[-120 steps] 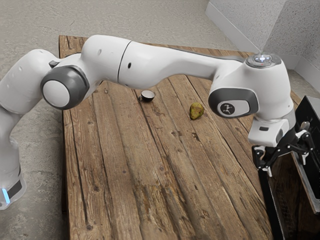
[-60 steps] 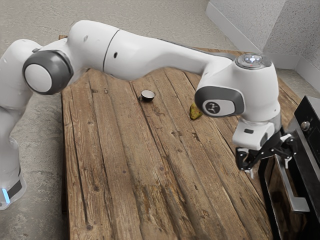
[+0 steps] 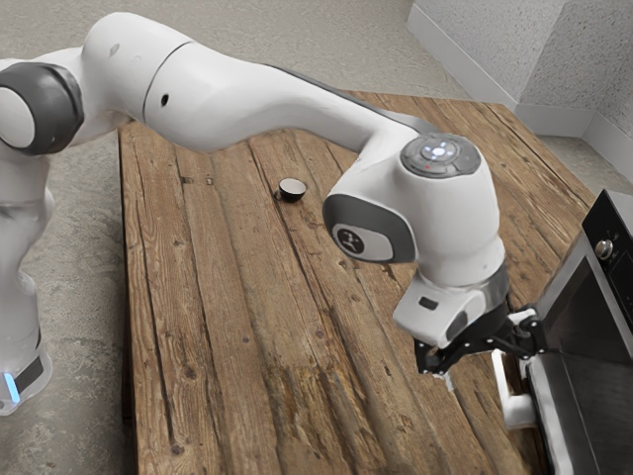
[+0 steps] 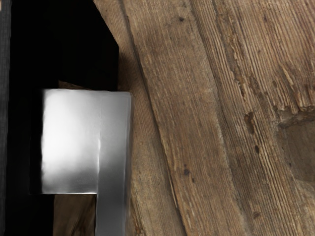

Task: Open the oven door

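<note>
Reaching in from the exterior view's upper left: one white arm [image 3: 237, 94], bending downward to bring its hand over the oven's front. Upper centre: one small dark cup [image 3: 292, 188], sitting on the wooden bench [image 3: 247, 346], probably serving no purpose here. Lower right of centre: one black gripper [image 3: 483, 366], its fingers standing wide apart, likely for straddling or hooking the bar rather than pinching it. Beside it: one pale handle [image 3: 516, 408], projecting over the bench and giving the hand something to pull. Far right: one oven door [image 3: 588, 366], apparently leaning outward below the knob [image 3: 603, 249], probably needing more downward swing.
</note>
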Available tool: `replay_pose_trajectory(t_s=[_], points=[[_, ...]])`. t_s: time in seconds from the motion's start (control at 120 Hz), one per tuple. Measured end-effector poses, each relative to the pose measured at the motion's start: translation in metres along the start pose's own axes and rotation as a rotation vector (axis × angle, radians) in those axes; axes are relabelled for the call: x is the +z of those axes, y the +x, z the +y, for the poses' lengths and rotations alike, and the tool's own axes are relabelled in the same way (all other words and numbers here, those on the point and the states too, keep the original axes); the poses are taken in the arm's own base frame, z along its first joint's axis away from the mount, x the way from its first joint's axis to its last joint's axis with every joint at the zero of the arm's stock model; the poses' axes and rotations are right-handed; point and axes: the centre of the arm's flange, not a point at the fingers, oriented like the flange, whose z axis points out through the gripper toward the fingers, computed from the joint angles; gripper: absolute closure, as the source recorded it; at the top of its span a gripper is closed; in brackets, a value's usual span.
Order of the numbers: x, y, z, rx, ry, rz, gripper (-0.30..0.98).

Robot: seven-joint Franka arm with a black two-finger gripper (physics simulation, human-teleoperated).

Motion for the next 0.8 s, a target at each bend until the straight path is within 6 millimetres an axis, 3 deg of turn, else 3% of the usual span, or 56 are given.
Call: replay_pose_trajectory(t_s=[0.125, 0.2, 0.267, 0.325, 0.392, 0.508, 0.6, 0.658, 0.733, 0.8], points=[[-0.040, 0.023, 0.009, 0.005, 0.019, 0.032, 0.02], [-0.089, 0.034, 0.015, -0.012, 0.040, 0.071, 0.01], [-0.133, 0.024, 0.009, -0.064, 0.060, 0.101, 0.01], [-0.158, -0.004, -0.005, -0.151, 0.052, 0.125, 0.00], [-0.177, -0.058, -0.023, -0.297, 0.027, 0.110, 0.00], [-0.187, -0.166, -0.034, -0.627, -0.064, -0.011, 0.00], [-0.184, -0.231, -0.026, -0.866, -0.158, -0.101, 0.00], [-0.186, -0.253, -0.020, -0.977, -0.195, -0.144, 0.00], [-0.186, -0.264, -0.013, -1.076, -0.232, -0.190, 0.00], [-0.215, -0.265, -0.014, -1.138, -0.195, -0.211, 0.00]])
